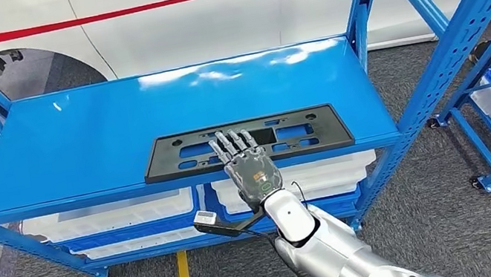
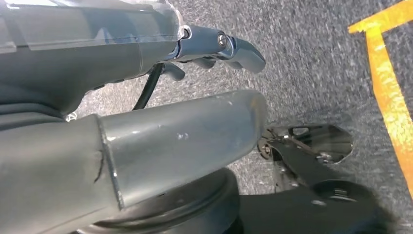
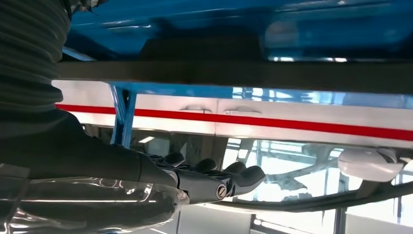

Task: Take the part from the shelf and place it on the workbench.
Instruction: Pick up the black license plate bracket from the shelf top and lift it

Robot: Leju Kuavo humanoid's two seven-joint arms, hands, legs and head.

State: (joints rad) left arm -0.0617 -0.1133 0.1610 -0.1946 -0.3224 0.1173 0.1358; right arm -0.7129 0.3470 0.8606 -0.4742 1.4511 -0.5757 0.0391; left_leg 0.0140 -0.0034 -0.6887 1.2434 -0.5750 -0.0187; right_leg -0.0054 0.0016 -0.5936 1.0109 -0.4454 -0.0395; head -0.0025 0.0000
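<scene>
Task barely started. Blue shelf (image 1: 76,136) fills the frame centre; the black part (image 1: 304,145), a flat plate with cutouts, lies at its front edge, lower centre, not lifted. Right hand (image 1: 247,164) reaches in from below, fingers spread flat over the part's middle, grasping nothing; actual contact hard to tell. Left: grip, lift, carry, set down. No desk seen anywhere. Left hand (image 2: 219,48) hangs over grey carpet in its wrist view, fingers partly hidden, state unclear.
</scene>
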